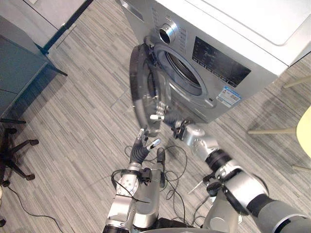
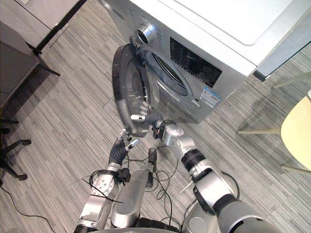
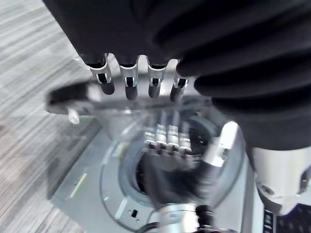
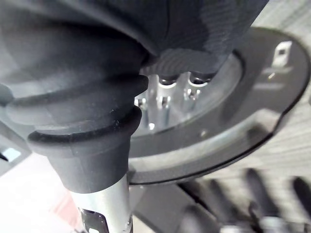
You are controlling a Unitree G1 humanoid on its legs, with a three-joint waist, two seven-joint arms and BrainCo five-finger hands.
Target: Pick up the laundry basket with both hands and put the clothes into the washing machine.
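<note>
A silver front-loading washing machine (image 1: 228,53) stands ahead with its round door (image 1: 141,82) swung open to the left and the dark drum opening (image 1: 182,70) exposed. My right hand (image 1: 163,114) is raised against the inner face of the door (image 4: 252,111), fingers straight and touching the glass. Just under the door's lower rim (image 3: 68,97), my left hand (image 1: 143,145) is open with its fingertips (image 3: 126,90) at the rim. Neither hand holds anything. The left wrist view also catches the right hand (image 3: 170,170) in front of the drum.
An office chair base (image 1: 14,155) stands at the left, with a dark cabinet (image 1: 19,73) beyond it. A yellow seat (image 1: 306,131) on pale legs is at the right. Grey plank floor (image 1: 82,121) lies open left of the door.
</note>
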